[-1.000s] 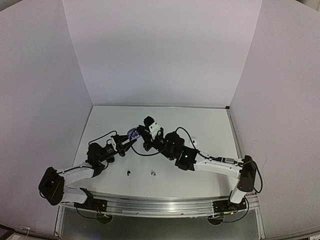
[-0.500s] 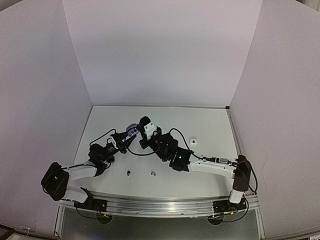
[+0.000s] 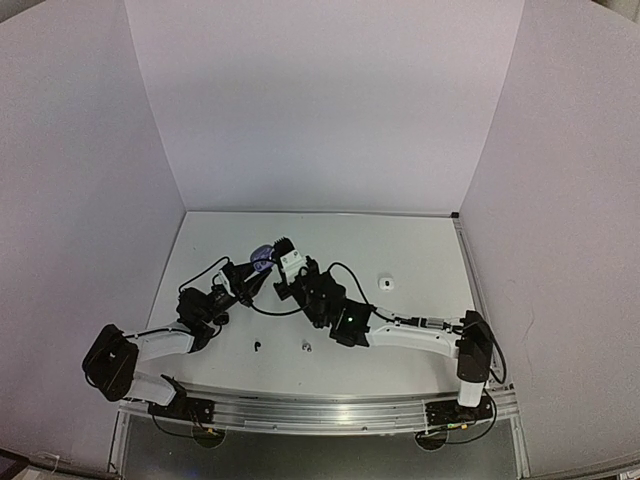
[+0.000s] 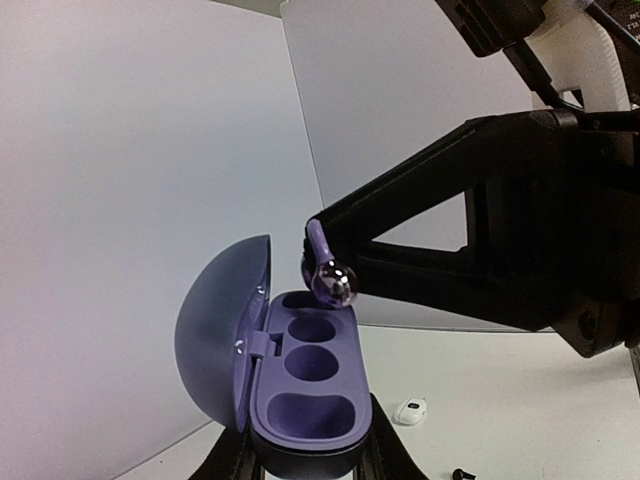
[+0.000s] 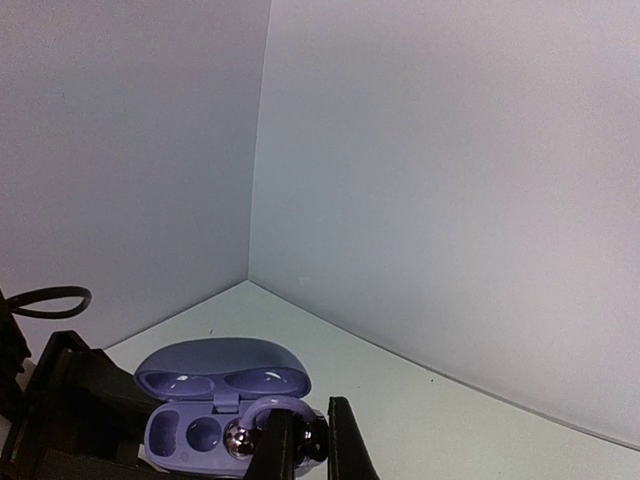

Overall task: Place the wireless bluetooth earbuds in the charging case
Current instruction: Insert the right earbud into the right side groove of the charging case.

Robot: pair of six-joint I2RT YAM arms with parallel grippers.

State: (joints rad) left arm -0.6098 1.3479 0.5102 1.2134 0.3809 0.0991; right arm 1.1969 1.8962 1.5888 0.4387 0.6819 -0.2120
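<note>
The purple charging case (image 4: 310, 400) stands open, lid (image 4: 225, 330) swung to the left, all its wells empty. My left gripper (image 4: 305, 465) is shut on the case's base. A purple clip-shaped earbud (image 4: 330, 280) with a shiny ball hangs just above the case's far well, and my right gripper (image 5: 305, 445) is shut on it. From the right wrist the earbud (image 5: 255, 425) sits over the right end of the case (image 5: 190, 430). From above, the case (image 3: 262, 257) and both grippers meet at the table's middle left.
A small white bud (image 3: 385, 282) lies on the table behind the right arm. A black bud (image 3: 257, 346) and a greyish bud (image 3: 306, 347) lie near the front edge. White walls close the left, back and right sides.
My right arm has swung left and brought the earbud over the open case. The left arm has lifted the case slightly toward it.
</note>
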